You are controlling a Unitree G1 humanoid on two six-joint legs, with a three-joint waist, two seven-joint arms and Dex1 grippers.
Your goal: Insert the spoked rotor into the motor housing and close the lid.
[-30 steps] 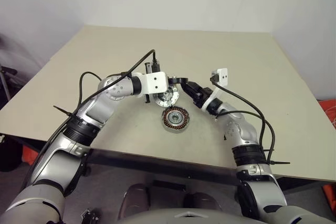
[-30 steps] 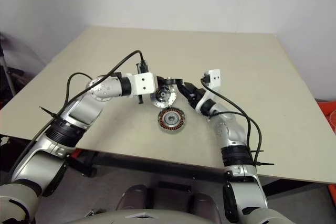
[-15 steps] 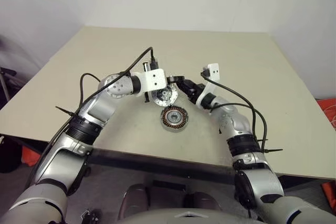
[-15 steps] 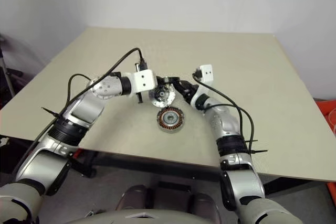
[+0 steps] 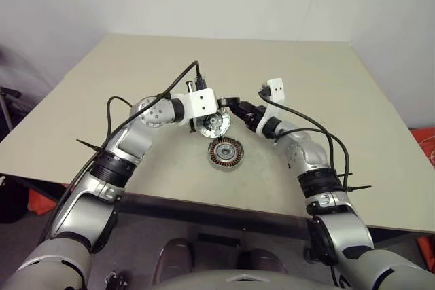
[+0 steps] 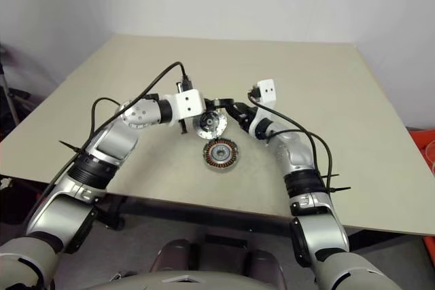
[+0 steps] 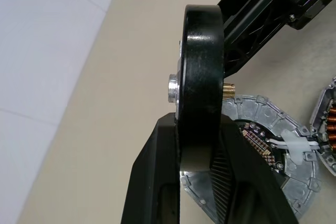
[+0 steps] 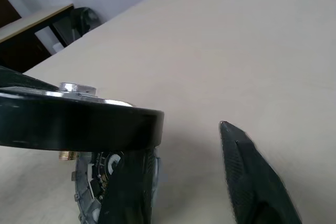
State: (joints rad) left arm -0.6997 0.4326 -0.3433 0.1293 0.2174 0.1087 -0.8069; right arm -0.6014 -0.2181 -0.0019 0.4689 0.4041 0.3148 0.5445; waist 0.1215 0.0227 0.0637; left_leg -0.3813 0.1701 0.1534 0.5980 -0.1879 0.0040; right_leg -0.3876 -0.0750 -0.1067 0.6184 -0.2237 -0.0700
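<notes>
spoked rotor (image 7: 199, 77) is held up off the table (image 5: 306, 66), seen edge-on in the l wrist view: thick black rim, silver hub on one face, small brass pinion on the other. spokes can't be made out from this angle. l gripper (image 7: 199, 129) is clamped on it, one finger on each flat face, jaws nearly together w/ the wheel between them. r gripper (image 8: 184, 145) sits right beside the rotor from the opposite side, jaws parted wide. one finger lies under the black rim, can't tell if touching, and the other finger (image 8: 247, 166) stands clear of it. nothing gripped by the r.

lid (image 7: 262, 114) stands tilted up just below the held rotor, ribbed silver rim, dark centre w/ small parts. motor housing (image 5: 225, 153) sits on the table just beside the lid, on the robot's side of it, copper windings facing up, silver hub in the middle, open on top. both grippers meet above the lid, approx mid-table.
</notes>
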